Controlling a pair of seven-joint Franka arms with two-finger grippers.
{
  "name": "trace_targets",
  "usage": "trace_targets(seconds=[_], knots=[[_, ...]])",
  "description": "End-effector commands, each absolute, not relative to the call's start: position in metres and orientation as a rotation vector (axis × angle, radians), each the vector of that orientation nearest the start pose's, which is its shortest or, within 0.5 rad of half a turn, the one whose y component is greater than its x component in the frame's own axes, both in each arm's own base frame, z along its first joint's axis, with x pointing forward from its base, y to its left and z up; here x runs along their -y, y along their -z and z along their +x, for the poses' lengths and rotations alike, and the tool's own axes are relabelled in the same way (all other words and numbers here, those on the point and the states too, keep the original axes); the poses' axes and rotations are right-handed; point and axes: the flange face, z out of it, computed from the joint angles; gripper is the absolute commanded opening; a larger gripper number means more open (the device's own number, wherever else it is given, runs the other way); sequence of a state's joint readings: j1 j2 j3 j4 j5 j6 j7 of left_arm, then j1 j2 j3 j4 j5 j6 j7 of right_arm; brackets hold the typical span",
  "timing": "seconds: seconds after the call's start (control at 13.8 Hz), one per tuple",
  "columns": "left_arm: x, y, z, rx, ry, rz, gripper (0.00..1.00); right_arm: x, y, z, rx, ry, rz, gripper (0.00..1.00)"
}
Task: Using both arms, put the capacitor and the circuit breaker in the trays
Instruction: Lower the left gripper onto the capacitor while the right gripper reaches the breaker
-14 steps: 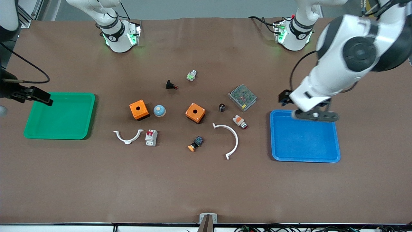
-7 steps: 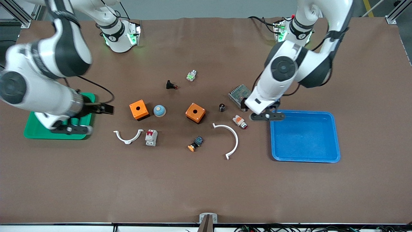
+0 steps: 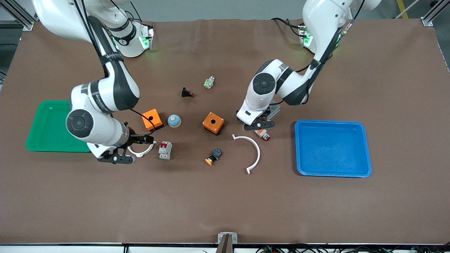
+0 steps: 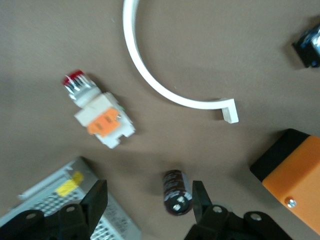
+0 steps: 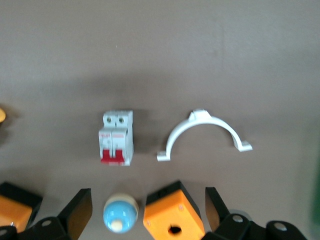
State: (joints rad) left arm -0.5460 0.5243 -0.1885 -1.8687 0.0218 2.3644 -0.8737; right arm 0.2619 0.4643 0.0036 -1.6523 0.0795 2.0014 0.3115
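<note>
left fingers (image 4: 98, 201) spread over capacitor (image 4: 176, 192), right fingers (image 5: 80, 210) spread, circuit breaker (image 5: 117, 138) near, capacitor hidden in front view

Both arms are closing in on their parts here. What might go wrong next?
1. The capacitor lies near one finger of the open left gripper, not centred between them, so a descent could knock or roll it.
2. The metal mesh box and orange box sit close by and could be bumped.
3. The right gripper is over the white bracket, beside the circuit breaker: wrong-part risk.
</note>
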Motion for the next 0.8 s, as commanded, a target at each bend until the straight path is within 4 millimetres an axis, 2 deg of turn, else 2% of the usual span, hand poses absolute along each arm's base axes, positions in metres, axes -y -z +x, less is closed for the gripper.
trace_targets(seconds=[0.0,0.43,0.51,0.58,0.72], knots=[[0.432,-0.225,0.472,0.263,-0.116,-3.169,0.72,-0.19,-0.316,0.633,-0.174,-0.163,-3.08,1.0],[0.447,-0.199,0.46,0.287,-0.108,-3.185,0.64,-0.221,-0.274,0.633,-0.214,-0.115,-3.081,1.0],[0.447,-0.195,0.459,0.3,-0.114,-3.181,0.61,-0.224,-0.266,0.634,-0.211,-0.104,-3.078,1.0],[0.447,-0.193,0.459,0.299,-0.117,-3.178,0.54,-0.226,-0.256,0.634,-0.207,-0.096,-3.079,1.0],[0.449,-0.193,0.457,0.295,-0.118,-3.179,0.31,-0.226,-0.242,0.634,-0.209,-0.104,-3.083,1.0]])
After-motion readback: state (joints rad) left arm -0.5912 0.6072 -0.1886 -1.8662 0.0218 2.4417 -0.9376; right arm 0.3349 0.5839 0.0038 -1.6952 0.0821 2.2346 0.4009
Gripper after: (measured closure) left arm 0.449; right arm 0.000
